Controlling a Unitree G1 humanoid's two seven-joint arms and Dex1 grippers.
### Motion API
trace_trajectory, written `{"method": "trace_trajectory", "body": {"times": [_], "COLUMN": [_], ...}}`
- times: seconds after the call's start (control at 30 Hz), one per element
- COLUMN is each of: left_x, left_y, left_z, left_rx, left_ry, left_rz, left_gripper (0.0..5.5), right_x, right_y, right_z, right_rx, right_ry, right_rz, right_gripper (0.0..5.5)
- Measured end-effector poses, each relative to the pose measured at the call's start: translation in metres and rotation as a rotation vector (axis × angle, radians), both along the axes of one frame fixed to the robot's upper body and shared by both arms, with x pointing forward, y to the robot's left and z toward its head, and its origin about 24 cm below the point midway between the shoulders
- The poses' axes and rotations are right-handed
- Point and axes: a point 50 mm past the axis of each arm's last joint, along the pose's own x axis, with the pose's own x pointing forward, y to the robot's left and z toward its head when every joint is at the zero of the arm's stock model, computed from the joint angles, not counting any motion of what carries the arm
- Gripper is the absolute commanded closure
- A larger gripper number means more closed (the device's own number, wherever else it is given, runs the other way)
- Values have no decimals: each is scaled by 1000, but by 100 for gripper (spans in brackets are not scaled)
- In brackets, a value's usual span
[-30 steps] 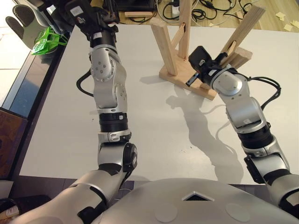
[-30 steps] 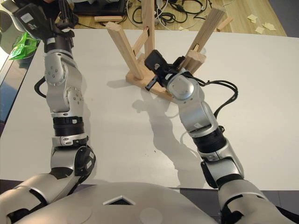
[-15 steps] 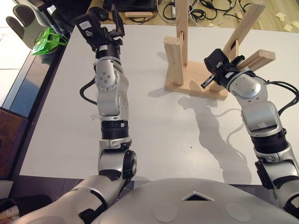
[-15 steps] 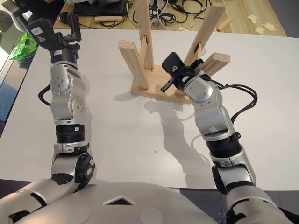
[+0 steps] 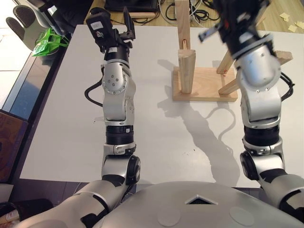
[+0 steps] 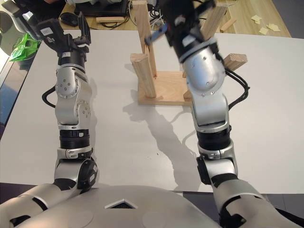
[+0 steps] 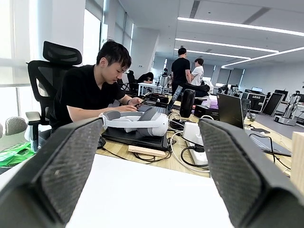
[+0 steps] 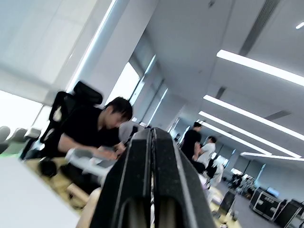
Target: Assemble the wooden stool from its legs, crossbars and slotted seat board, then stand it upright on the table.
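— While the wooden stool [image 5: 204,84] rests on the worktop [image 5: 156,142], which way up is it, and where?

— Upside down. Its seat board [image 6: 164,90] lies flat on the white surface, in the upper middle of the left eye view and a little right of centre, with the legs pointing up. The nearest leg [image 5: 186,71] rises from the board's front left corner. A second one behind it runs off the top edge of the frame, and two more lean outward on the right side.

— How does the right end effector [image 8: 152,135] stand to it?

— It is held high at the top of both eye views, above the seat board and level with the upper ends of the far legs. It is blurred there, so I cannot tell whether it touches any of them. The right forearm below it covers part of the board's right side. The right wrist view shows the two fingers pressed together with only a thin seam between them and nothing caught in it.

— And the left end effector [image 7: 151,156]?

— Spread wide: its dark pads [image 7: 71,166] are well apart with nothing between them. In the left eye view it sits at the upper left, over the far part of the worktop. It is left of the stool and well apart from it, with bare white surface between the two.
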Motion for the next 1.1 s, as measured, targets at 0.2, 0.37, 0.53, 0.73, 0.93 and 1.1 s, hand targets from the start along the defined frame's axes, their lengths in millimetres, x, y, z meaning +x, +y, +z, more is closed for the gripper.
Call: {"method": "trace_trajectory", "body": {"times": [0.2, 0.37, 0.53, 0.73, 0.93, 1.1], "left_x": [-6, -11, -21, -30, -35, -36], "left_y": [5, 1, -33, -43, -63, -61], "left_z": [-4, -25, -79, -103, -106, -106], "left_rx": [64, 125, 200, 157, 19, 37], "left_ry": [51, 219, 639, 860, 956, 969], "left_rz": [49, 27, -284, -389, -483, -465], "left_gripper": [196, 267, 357, 439, 534, 547], "right_x": [-12, -8, -7, -12, -18, -27], "right_y": [-57, -123, -189, -222, -227, -210], "right_z": [54, 25, -46, -125, -161, -178], "right_rx": [-96, -202, -147, -66, -102, -168], "right_ry": [-277, -102, 177, 619, 945, 1184], "right_rz": [-292, -525, -702, -659, -416, -186], "right_gripper": [550, 550, 550, 550, 550, 550]}}
